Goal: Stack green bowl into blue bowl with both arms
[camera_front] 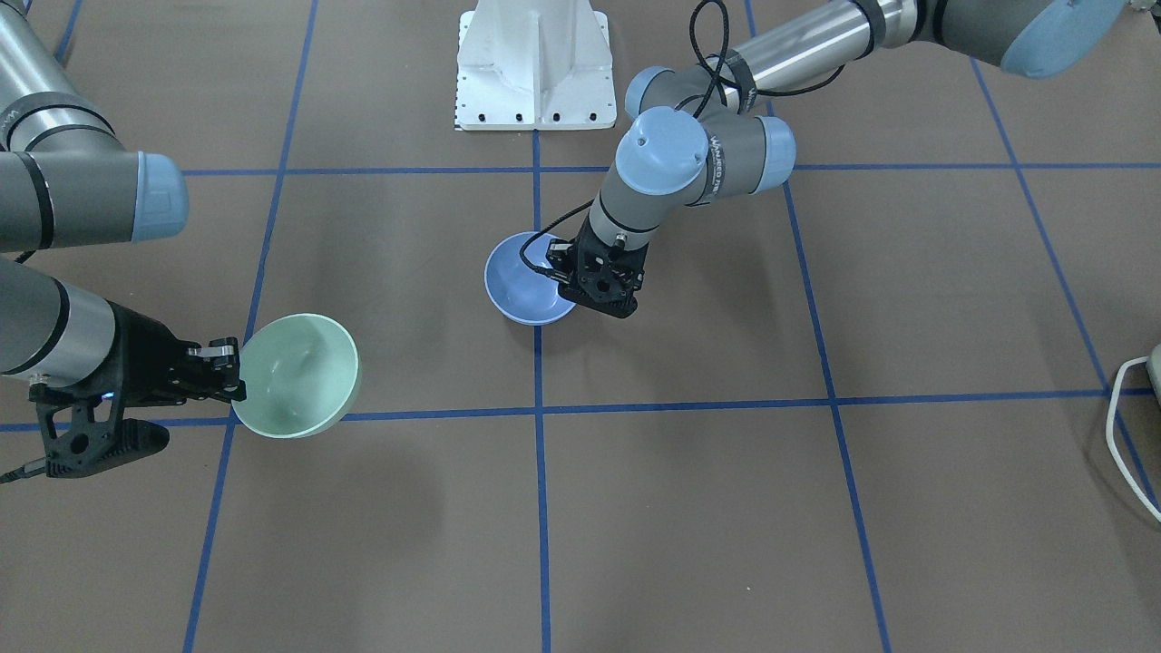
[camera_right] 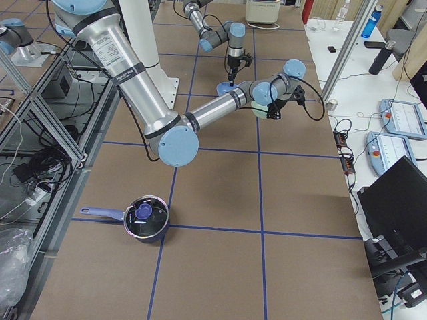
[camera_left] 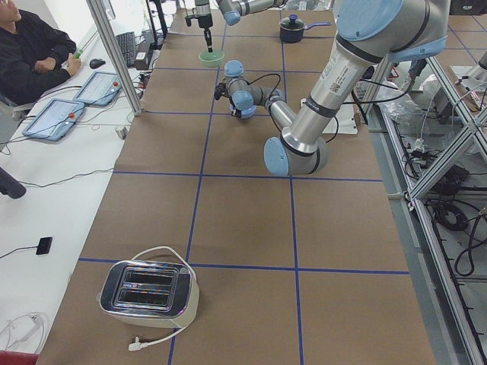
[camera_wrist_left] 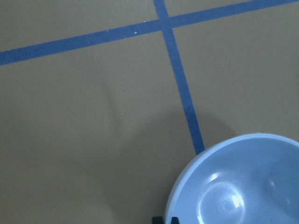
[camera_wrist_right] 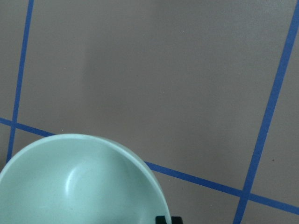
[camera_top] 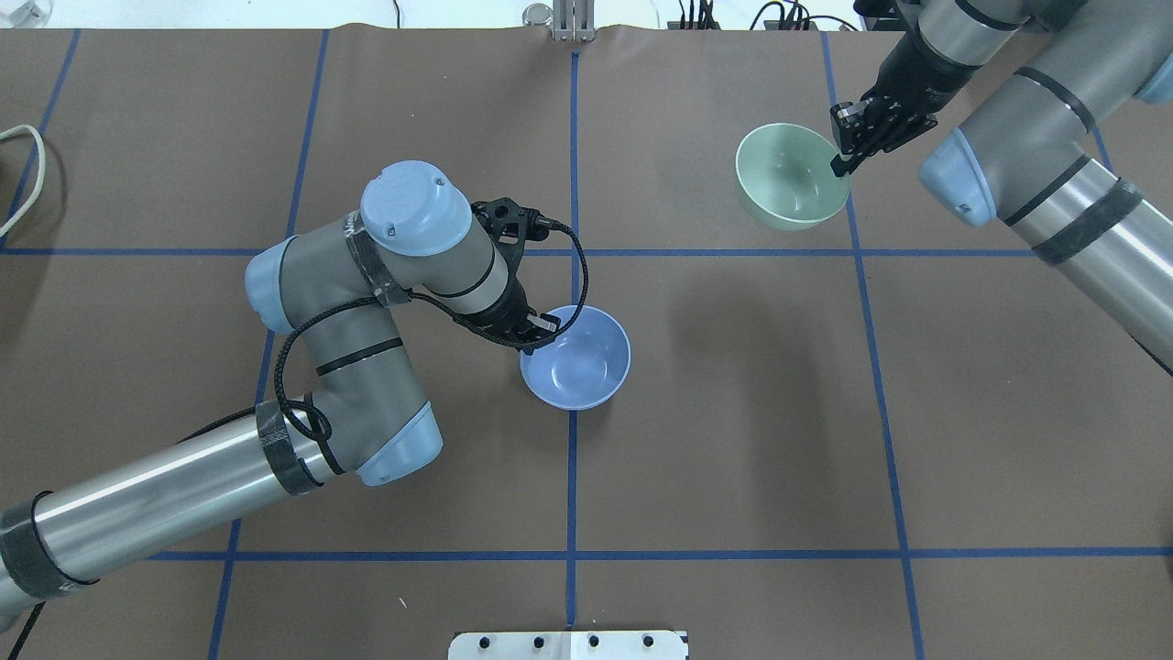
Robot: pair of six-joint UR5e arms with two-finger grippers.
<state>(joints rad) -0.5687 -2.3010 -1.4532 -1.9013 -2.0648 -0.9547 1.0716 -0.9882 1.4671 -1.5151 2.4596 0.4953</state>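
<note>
The blue bowl (camera_top: pixel 577 357) sits at the table's centre, on a blue tape line. My left gripper (camera_top: pixel 539 332) is shut on its left rim; in the front view the gripper (camera_front: pixel 580 292) stands over the bowl's (camera_front: pixel 526 281) edge. I cannot tell whether the bowl rests on the table or hangs just above it. The green bowl (camera_top: pixel 790 176) is held above the table at the far right, tilted. My right gripper (camera_top: pixel 841 154) is shut on its rim, as the front view (camera_front: pixel 238 376) shows. The two bowls are well apart. Each wrist view shows its own bowl, blue (camera_wrist_left: pixel 243 186) and green (camera_wrist_right: pixel 79 186).
The white pedestal base (camera_front: pixel 535 68) stands at the robot's side of the table. A toaster (camera_left: pixel 148 293) with a white cord lies at the left end. A dark pot with a lid (camera_right: pixel 145 217) lies at the right end. Blue tape lines cross the brown table.
</note>
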